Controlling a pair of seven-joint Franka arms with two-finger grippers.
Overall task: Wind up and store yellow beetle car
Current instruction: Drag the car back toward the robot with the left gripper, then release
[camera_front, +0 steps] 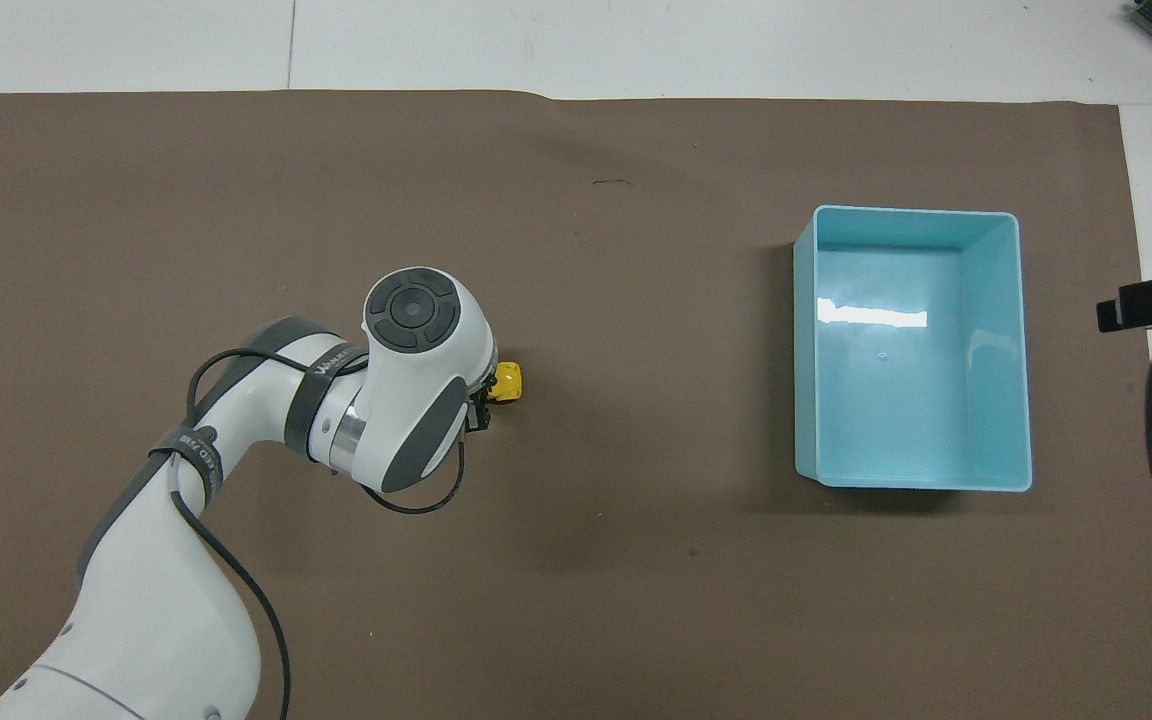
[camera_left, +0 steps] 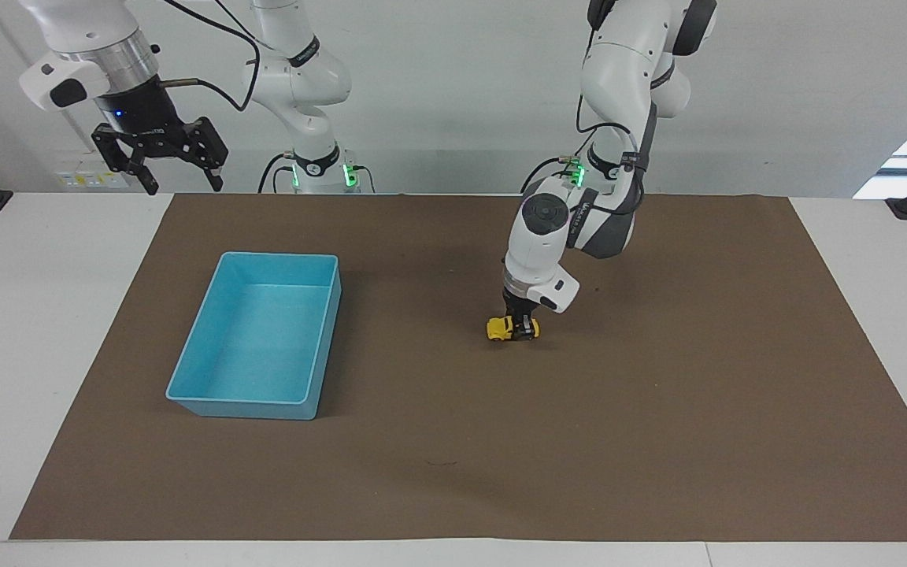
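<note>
On mat: left hand grips yellow beetle car.

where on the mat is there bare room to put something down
Bare mat between the car and the bin, and the strip along the mat's edge farthest from the robots. Inside the bin is bare too. Crowded only where the left gripper grips the car.
</note>
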